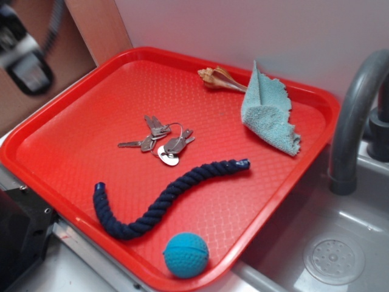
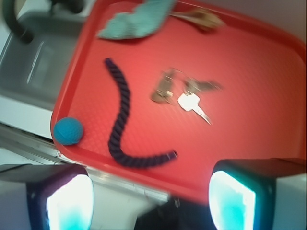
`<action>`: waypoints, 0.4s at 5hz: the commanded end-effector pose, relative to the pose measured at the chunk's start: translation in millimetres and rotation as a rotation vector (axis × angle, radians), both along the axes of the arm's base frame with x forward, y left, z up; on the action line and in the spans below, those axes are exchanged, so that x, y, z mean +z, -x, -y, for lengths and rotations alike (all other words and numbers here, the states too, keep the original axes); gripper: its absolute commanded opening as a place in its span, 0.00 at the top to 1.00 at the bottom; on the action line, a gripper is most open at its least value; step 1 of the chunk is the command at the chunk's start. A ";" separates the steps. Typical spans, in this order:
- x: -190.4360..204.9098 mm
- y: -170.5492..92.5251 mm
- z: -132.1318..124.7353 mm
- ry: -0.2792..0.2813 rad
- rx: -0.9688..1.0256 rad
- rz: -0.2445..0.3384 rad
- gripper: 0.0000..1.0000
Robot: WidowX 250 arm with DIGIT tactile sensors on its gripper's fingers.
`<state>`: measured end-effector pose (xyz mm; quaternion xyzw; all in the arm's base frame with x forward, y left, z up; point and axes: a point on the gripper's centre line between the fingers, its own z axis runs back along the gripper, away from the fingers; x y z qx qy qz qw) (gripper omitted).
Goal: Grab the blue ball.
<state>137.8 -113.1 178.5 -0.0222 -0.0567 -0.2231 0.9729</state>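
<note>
In the exterior view a red tray (image 1: 73, 121) sits beside a sink (image 1: 340, 255) with a grey tap (image 1: 349, 121). The blue ball (image 1: 186, 255) lies at the tray's near edge, close to the near corner next the sink, just inside the raised rim. A dark navy rope (image 1: 159, 202) curves just beyond it, near but seemingly not touching. A bunch of keys (image 1: 161, 141) lies about mid-tray, and a pale blue cloth (image 1: 267, 109) and a shell (image 1: 220, 79) are at the far side. The end effector (image 1: 24, 58) is only a blurred dark shape over the tray's far left corner, well apart from the ball; from here its opening cannot be told.

In the wrist view the two fingers (image 2: 64, 196) stand at the bottom of the frame with a broad gap between them, so the end effector (image 2: 148, 201) is spread wide and holds nothing. The ball (image 2: 68, 131) shows at the tray's corner, off to the left of the gap, with the rope (image 2: 120, 115) beside it.

To do this well, I judge the arm should first travel over the ball until it sits centred between the fingers, then descend straight. The rim and rope crowd it, so the fingers ought to straddle the ball where neither is caught. A round ball may roll, so close gently on its widest part.
</note>
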 end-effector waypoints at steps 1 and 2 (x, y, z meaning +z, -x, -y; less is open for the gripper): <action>-70.5 28.0 37.3 0.209 -0.404 0.001 0.00; -93.8 37.3 46.9 0.223 -0.449 -0.008 0.00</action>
